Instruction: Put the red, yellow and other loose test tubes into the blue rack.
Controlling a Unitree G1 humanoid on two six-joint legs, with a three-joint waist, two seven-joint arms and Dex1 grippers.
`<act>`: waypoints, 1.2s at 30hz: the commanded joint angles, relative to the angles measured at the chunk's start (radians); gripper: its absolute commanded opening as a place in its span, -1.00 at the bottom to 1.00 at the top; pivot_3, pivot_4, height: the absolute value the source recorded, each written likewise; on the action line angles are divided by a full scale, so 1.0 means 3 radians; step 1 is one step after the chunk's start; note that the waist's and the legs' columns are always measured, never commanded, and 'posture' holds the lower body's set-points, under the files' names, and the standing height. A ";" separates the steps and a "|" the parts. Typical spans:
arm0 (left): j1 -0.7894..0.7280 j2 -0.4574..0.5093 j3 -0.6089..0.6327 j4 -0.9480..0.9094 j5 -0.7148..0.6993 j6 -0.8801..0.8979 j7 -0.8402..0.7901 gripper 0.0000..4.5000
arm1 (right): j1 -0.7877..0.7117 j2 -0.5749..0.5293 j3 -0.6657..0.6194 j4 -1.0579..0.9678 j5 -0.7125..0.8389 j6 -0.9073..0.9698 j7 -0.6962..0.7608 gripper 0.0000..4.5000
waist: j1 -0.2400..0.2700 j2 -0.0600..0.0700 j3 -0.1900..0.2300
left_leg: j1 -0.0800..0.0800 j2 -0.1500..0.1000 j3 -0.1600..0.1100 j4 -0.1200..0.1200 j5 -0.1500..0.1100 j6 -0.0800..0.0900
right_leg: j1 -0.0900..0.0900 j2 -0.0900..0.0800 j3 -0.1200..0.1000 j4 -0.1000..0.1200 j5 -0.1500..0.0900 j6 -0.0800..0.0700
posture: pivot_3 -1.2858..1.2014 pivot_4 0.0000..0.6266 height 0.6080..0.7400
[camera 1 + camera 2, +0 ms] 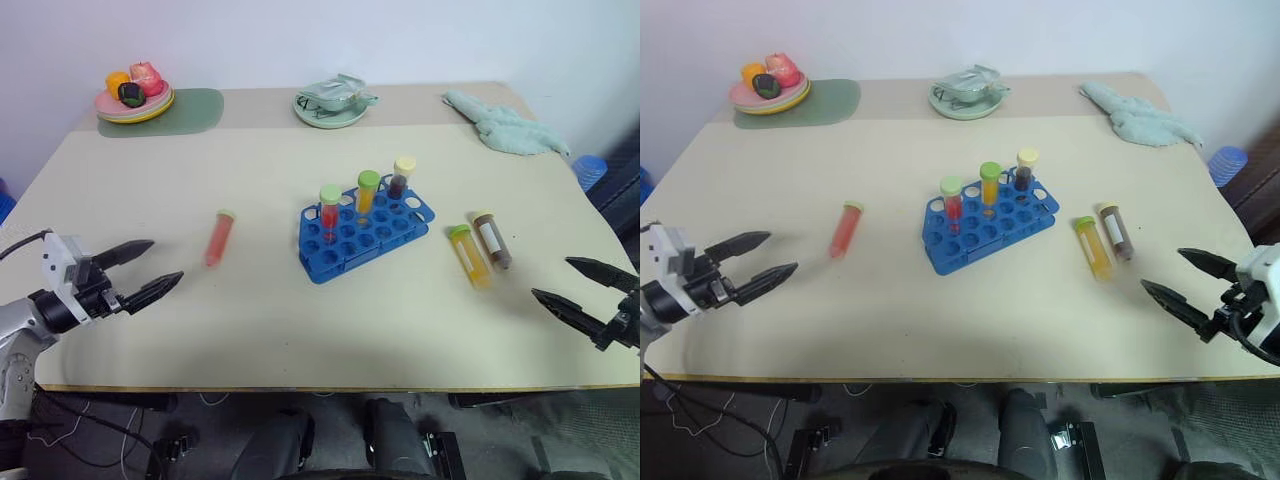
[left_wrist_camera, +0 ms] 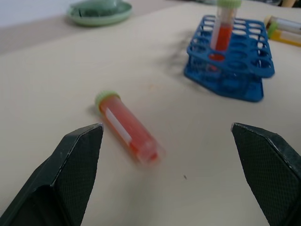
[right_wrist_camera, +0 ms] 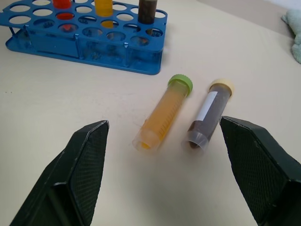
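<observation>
Beige tabletop (image 1: 300,330) fills the scene, a pale wall behind it. At the far left corner a stack of plates (image 1: 135,105) carries toy food on a green mat (image 1: 195,108). Near the left edge the left gripper (image 1: 148,270) hovers with its fingers wide apart, empty. Ahead of it the red tube (image 1: 218,238) lies flat; the left wrist view shows its white label strip, which the head views do not resolve, and pale green cap. At the middle stands the blue rack (image 1: 365,235), turned at an angle, with three capped tubes upright in its back row. Behind it sits a pale green dish (image 1: 332,102). Just right of the rack the yellow tube (image 1: 470,255) and the brown tube (image 1: 492,239) lie side by side, close but apart in the right wrist view, caps toward the rack. A crumpled cloth (image 1: 505,128) rests at the far right. The right gripper (image 1: 585,290) hangs spread and empty before those two tubes, nothing between.
</observation>
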 commanded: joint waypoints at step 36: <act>-0.0984 -0.0482 -0.0768 -0.0634 -0.0276 0.0375 -0.0389 0.98 | -0.3085 -0.0731 0.1837 0.0993 -0.0285 0.2614 -0.1090 0.72 | -0.0006 0.0005 0.0011 | -0.0005 0.0009 0.0019 -0.0006 0.0010 -0.0016 | -0.0006 0.0002 0.0012 -0.0021 0.0006 -0.0006 | 0.03 -0.52 1.00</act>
